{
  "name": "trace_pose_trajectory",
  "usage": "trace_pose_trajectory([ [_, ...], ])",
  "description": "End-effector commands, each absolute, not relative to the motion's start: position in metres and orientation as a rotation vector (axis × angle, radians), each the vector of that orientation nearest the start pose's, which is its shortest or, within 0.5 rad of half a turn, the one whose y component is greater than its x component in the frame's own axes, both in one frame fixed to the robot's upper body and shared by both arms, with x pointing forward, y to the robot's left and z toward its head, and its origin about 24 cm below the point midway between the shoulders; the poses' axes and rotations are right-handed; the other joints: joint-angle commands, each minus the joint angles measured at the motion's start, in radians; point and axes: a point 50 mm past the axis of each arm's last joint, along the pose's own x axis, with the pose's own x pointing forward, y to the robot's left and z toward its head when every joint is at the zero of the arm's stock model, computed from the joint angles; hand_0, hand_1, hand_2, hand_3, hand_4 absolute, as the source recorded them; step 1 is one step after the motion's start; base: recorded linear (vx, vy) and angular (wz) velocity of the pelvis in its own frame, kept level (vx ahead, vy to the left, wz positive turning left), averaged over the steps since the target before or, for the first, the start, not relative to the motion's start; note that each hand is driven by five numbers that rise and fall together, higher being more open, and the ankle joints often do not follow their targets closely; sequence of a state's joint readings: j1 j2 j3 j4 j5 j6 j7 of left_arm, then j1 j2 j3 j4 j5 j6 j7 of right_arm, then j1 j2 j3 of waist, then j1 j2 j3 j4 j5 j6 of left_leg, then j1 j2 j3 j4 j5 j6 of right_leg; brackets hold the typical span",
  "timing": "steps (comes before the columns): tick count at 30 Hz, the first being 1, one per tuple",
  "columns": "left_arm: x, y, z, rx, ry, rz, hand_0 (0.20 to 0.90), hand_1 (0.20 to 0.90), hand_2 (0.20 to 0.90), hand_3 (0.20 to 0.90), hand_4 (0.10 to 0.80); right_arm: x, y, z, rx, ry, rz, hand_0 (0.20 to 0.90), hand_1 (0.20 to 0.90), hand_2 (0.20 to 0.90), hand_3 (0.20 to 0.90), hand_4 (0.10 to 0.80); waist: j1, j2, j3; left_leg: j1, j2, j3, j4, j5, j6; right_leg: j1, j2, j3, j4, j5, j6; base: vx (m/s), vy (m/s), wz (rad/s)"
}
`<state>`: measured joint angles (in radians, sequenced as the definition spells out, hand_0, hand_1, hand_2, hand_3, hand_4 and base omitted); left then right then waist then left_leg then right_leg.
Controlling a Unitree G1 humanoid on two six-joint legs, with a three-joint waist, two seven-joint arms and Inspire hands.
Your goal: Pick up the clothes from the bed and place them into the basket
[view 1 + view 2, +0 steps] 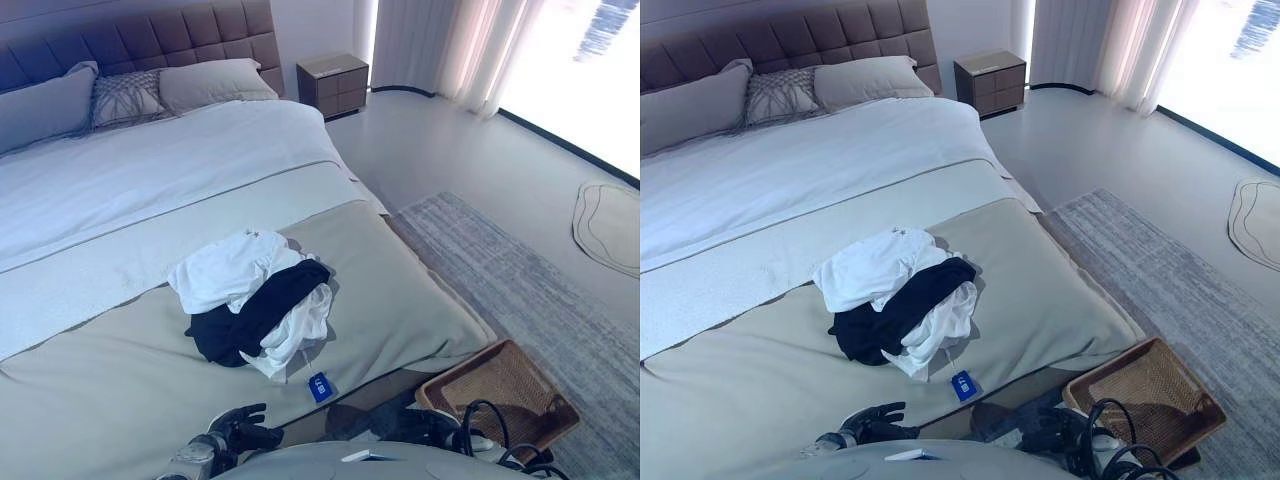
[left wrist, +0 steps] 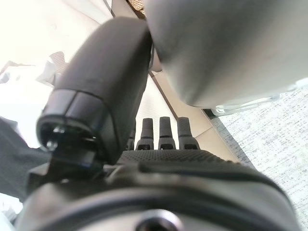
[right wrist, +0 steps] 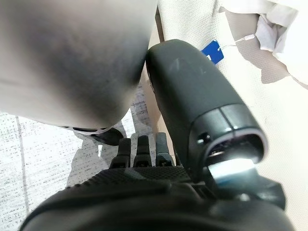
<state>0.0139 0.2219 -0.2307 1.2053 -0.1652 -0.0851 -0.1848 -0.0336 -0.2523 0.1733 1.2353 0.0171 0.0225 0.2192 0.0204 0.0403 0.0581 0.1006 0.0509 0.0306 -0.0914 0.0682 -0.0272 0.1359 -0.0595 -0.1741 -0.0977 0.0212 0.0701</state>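
Note:
A pile of clothes lies on the beige foot of the bed: a white garment, a black one and another white one with a blue tag. The wicker basket stands on the floor at the bed's right corner. My left hand hangs low at the bed's front edge, open and empty, short of the pile. My right hand is low beside the basket, open and empty. In the right wrist view the tag and white cloth show past its thumb.
Pillows and a padded headboard are at the bed's far end. A nightstand stands at the back right. A grey rug covers the floor to the right of the bed, with a round mat beyond it.

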Motion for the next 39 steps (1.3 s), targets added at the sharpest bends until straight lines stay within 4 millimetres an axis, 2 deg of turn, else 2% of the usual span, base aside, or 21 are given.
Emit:
trace_pose_trajectory([
  [1,0.103,0.211,-0.161,0.108,1.151,-0.170,0.900,0.900,0.900,0.900,0.800,0.092,-0.217,-0.164,-0.229,1.301,0.245,0.900,0.900,0.900,0.900,0.800,-0.003,-0.038,0.040,0.034,-0.069,-0.031,0.004,-0.079,0.039,0.021,0.022,0.000,0.072,-0.059,-0.040,0.000,0.000,0.00],
  [16,0.109,0.212,-0.159,0.142,1.120,-0.139,0.900,0.900,0.900,0.900,0.800,0.086,-0.225,-0.166,-0.295,1.348,0.197,0.900,0.900,0.900,0.900,0.800,0.005,-0.036,0.044,0.037,-0.073,-0.036,0.004,-0.081,0.045,0.022,0.019,-0.011,0.086,-0.071,-0.044,0.000,0.000,0.00],
  [27,0.106,0.211,-0.160,0.149,1.133,-0.140,0.900,0.900,0.900,0.900,0.800,0.094,-0.226,-0.164,-0.331,1.284,0.159,0.900,0.900,0.900,0.900,0.800,0.009,-0.039,0.046,0.042,-0.076,-0.040,0.004,-0.085,0.050,0.023,0.017,-0.012,0.096,-0.076,-0.045,0.005,0.001,0.00],
  [31,0.104,0.212,-0.161,0.158,1.139,-0.145,0.900,0.900,0.900,0.900,0.800,0.114,-0.226,-0.157,-0.331,1.156,0.115,0.900,0.900,0.900,0.900,0.800,0.014,-0.045,0.047,0.049,-0.075,-0.040,0.004,-0.088,0.051,0.029,0.016,-0.014,0.098,-0.075,-0.042,0.047,0.003,0.01],
  [34,0.102,0.215,-0.160,0.165,1.146,-0.139,0.900,0.900,0.900,0.900,0.800,0.140,-0.228,-0.146,-0.368,1.026,0.079,0.900,0.900,0.900,0.900,0.800,0.020,-0.054,0.048,0.049,-0.075,-0.040,0.004,-0.090,0.051,0.030,0.015,-0.015,0.097,-0.071,-0.040,0.045,-0.004,0.01],
  [37,0.100,0.219,-0.160,0.175,1.148,-0.128,0.900,0.900,0.900,0.900,0.800,0.173,-0.231,-0.127,-0.434,0.870,0.041,0.900,0.900,0.900,0.900,0.800,0.028,-0.064,0.046,0.047,-0.075,-0.041,0.004,-0.091,0.052,0.032,0.014,-0.018,0.090,-0.065,-0.038,0.053,-0.006,0.01],
  [39,0.095,0.221,-0.161,0.182,1.148,-0.105,0.900,0.900,0.900,0.900,0.800,0.204,-0.228,-0.103,-0.520,0.701,0.027,0.900,0.900,0.900,0.900,0.800,0.035,-0.072,0.045,0.043,-0.075,-0.042,0.004,-0.092,0.052,0.030,0.013,-0.024,0.087,-0.061,-0.037,0.065,0.011,0.02],
])
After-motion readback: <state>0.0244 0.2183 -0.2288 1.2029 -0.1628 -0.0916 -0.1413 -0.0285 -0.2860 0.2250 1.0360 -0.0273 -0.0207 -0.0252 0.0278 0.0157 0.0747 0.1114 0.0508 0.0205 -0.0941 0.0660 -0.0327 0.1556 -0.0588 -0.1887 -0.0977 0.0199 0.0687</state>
